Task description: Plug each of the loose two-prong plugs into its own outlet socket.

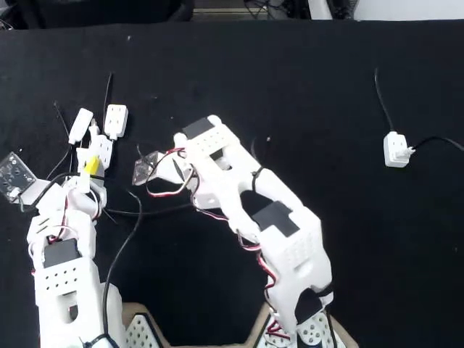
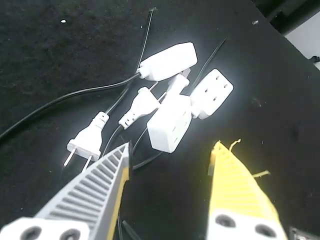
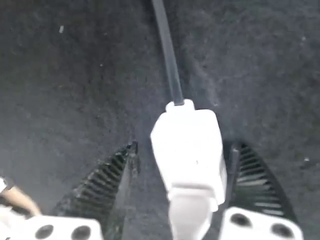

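Claw [image 2: 171, 146] agape above outlet cluster [image 2: 170, 122]

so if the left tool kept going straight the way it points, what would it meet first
Probably the white outlet block, right ahead of the open left tool. The loose two-prong plug lies off to the side, by the grey finger. Its height above the block is unclear.

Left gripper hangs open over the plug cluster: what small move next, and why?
Probably shift the left gripper sideways over the loose two-prong plug and lower: its jaws stand open, and that plug lies unplugged, prongs bare.
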